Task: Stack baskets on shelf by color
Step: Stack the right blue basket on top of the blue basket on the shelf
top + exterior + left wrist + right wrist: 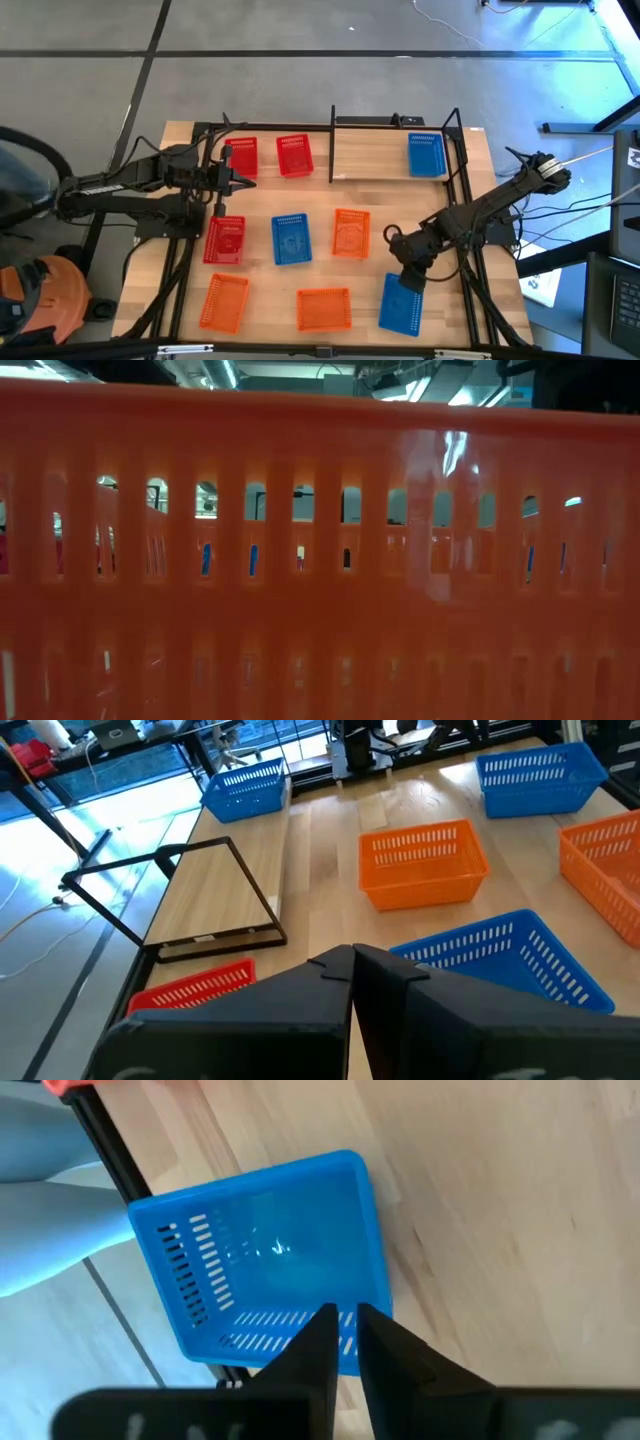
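Note:
The shelf [370,160] at the table's far side carries a blue basket [427,155] on its right. On the table stand three red baskets [225,240], a blue one [291,238], three orange ones [351,232] and, near the front right, another blue basket [402,305]. My right gripper [345,1318] hangs over that basket's far short wall, its fingers a narrow gap apart. My left gripper [250,181] hovers shut well left of the shelf, holding nothing. My right gripper comes slanting down from the far right at the front-right blue basket's far short wall [290,1332]. Its fingertips stand nearly together above the basket. Whether they touch it I cannot tell. The basket rests flat on the table.
An orange basket's slotted wall [320,560] fills the low view. The shelf's black posts [333,140] rise around its board. Black frame rails [470,270] run along the table's right side beside my right arm. Bare wood lies mid-shelf.

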Controlling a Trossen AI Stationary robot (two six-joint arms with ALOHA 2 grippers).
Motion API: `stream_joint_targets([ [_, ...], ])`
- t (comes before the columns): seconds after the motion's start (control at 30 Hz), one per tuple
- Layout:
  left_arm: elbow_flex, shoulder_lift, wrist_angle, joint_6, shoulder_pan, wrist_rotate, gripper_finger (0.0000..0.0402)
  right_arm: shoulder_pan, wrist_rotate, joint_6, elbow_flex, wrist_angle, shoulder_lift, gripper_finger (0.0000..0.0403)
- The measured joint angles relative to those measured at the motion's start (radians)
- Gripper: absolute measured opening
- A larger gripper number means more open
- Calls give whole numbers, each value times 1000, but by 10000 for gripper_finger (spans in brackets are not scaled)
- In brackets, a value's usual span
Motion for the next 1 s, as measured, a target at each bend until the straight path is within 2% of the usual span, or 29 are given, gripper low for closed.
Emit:
stream_joint_targets([
  [0.13,0,0,1,0,0,0,0,-2,9,-9,0,-3,2,50],
  [0.27,0,0,0,0,0,0,0,-1,57,-7,0,-9,3,86],
  [0.43,0,0,0,0,0,0,0,6,90,-91,0,4,24,126],
  [0.63,0,0,0,0,0,0,0,29,57,-139,1,73,58,129],
  [1.0,0,0,0,-1,0,0,0,34,67,-207,1,72,158,128],
])
